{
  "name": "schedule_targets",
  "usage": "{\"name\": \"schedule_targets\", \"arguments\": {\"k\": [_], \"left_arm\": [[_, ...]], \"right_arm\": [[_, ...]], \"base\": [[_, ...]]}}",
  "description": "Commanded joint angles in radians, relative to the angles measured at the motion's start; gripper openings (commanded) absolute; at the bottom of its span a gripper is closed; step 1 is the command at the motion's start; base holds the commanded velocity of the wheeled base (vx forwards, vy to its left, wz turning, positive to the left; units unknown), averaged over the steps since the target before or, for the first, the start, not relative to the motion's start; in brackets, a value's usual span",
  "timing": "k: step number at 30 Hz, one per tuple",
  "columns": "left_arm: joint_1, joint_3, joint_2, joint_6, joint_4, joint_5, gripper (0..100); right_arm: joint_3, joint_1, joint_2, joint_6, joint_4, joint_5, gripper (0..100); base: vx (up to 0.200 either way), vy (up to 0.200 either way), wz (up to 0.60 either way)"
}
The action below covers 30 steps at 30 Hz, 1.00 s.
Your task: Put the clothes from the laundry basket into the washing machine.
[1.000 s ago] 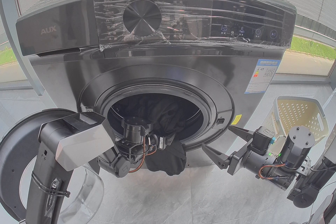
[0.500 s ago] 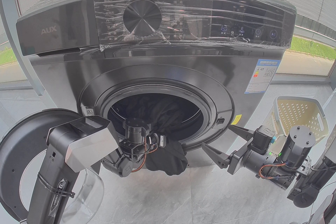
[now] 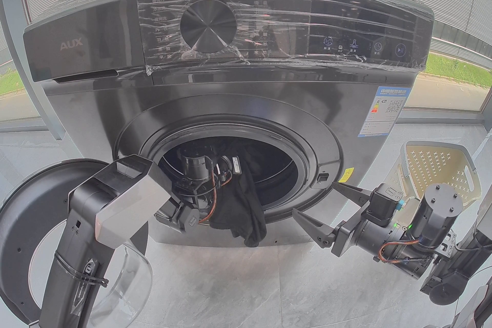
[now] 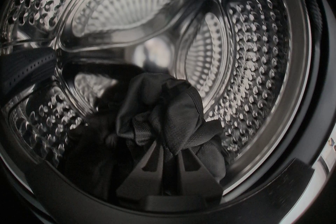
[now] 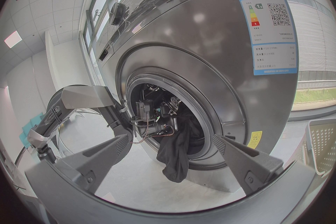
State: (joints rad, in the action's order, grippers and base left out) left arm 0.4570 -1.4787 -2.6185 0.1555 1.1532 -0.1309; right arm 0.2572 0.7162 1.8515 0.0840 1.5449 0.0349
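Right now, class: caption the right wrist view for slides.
Left arm at the washing machine opening, black garment hanging over its rim; right jaws open.

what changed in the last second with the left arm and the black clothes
The left gripper, open at first, moved up and forward into the drum opening of the washing machine and closed on the black garment. Part of the garment still hangs over the rim. The right gripper stayed open and almost still in front of the machine. The laundry basket and the open door did not move.
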Motion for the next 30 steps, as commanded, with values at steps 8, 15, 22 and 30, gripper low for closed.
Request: {"name": "schedule_targets", "arguments": {"k": [8,15,22,30], "left_arm": [[-0.026,-0.130,-0.017,-0.001,-0.004,-0.030,0],[-0.017,-0.092,-0.009,0.001,-0.004,-0.030,100],[0.023,0.176,0.089,-0.002,-0.036,0.022,100],[0.055,0.285,0.081,-0.045,-0.040,0.068,100]], "right_arm": [[-0.001,0.000,-0.006,0.000,0.000,0.000,100],[-0.003,0.000,-0.006,0.000,0.000,0.000,100],[-0.006,0.002,-0.005,0.000,0.000,0.000,100],[-0.006,0.002,-0.006,0.000,0.000,-0.001,100]], "base": [[0.000,0.000,0.00],[0.000,0.000,0.00],[0.000,0.000,0.00],[0.000,0.000,0.00]]}}
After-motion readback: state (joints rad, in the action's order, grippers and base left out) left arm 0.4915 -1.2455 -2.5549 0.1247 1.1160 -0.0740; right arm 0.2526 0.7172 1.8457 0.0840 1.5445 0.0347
